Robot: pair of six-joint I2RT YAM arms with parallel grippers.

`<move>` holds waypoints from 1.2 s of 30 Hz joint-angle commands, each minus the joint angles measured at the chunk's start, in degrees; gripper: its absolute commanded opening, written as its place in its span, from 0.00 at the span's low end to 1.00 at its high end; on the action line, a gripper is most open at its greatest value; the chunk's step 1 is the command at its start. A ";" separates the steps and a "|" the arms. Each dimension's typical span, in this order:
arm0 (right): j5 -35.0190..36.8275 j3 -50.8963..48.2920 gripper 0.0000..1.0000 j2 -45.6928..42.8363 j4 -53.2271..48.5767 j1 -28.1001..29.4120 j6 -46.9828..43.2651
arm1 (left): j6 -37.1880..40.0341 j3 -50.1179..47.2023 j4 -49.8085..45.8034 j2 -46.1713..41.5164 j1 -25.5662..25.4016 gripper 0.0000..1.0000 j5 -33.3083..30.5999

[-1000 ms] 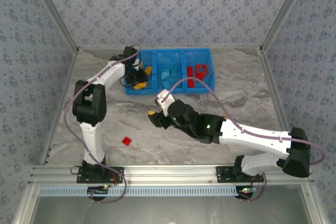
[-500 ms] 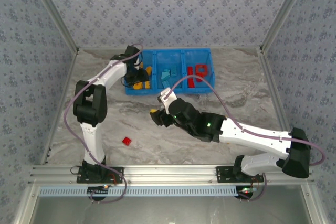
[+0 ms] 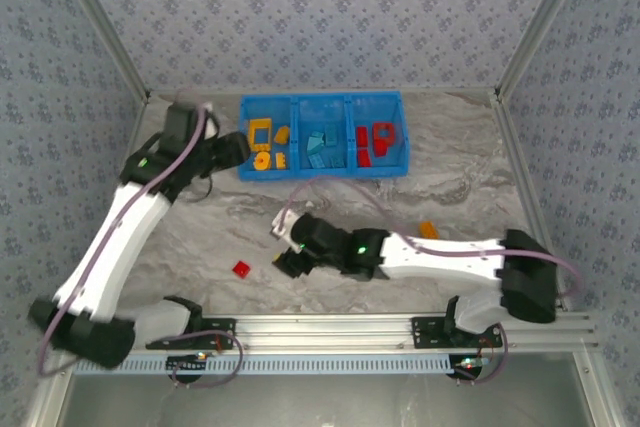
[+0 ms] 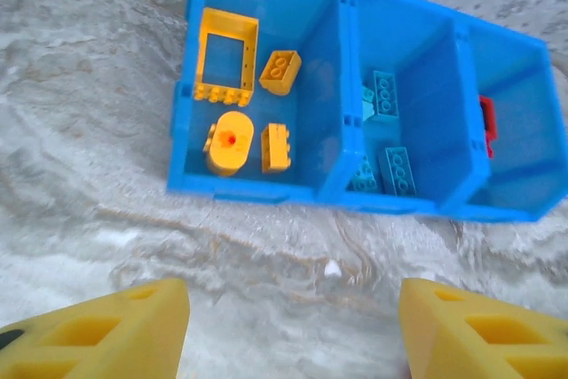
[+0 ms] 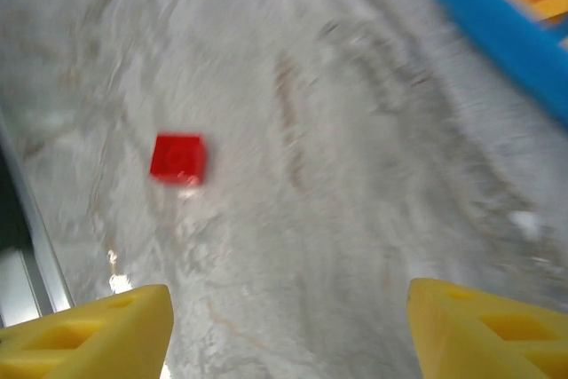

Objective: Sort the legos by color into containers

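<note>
- Top external view: we are seeing the left claw [image 3: 233,150] hovering just off the left end of the blue bin [image 3: 322,173], and the right claw [image 3: 290,263] hanging low over the marbled table [image 3: 460,182].
- Through the left wrist camera we are finding that claw's yellow fingers [image 4: 98,335] standing wide apart, with nothing between them. The bin is lying straight ahead of them, clear of both tips.
- Ahead and to the left of the left claw, the first compartment is holding a yellow frame [image 4: 227,64], a round yellow piece [image 4: 231,144] and two yellow bricks [image 4: 280,71].
- Ahead and to the right, the middle compartment is holding light blue bricks [image 4: 397,170]. Farthest to the claw's right, the last one is showing the edge of a red piece [image 4: 486,126].
- Through the right wrist camera, which is blurring, we are seeing the right claw's fingers [image 5: 89,335] spread apart and gripping nothing.
- A loose red brick [image 5: 177,158] is lying flat on the table ahead of the right claw, toward its left finger and apart from it.
- A corner of the bin is showing far ahead on that claw's right.
- Back in the top view, an orange brick [image 3: 427,230] is lying on the table well behind the right claw, close beside its forearm. We cannot tell whether they are touching.
</note>
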 commanded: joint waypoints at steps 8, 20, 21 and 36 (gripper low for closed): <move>-3.17 19.19 0.86 25.42 1.58 4.21 -1.50 | -1.75 -10.78 -29.21 -24.41 0.69 0.67 2.80; -3.71 29.09 0.81 36.08 -4.44 3.35 2.70 | -3.68 -7.18 -30.04 -29.01 0.73 0.67 -0.55; -3.97 29.41 0.78 36.48 -4.48 3.26 3.12 | -3.69 -6.87 -29.95 -29.09 0.73 0.67 -0.70; -3.07 29.87 0.37 36.78 -4.42 2.87 5.43 | -3.88 -6.90 -29.57 -29.80 0.73 0.67 -1.51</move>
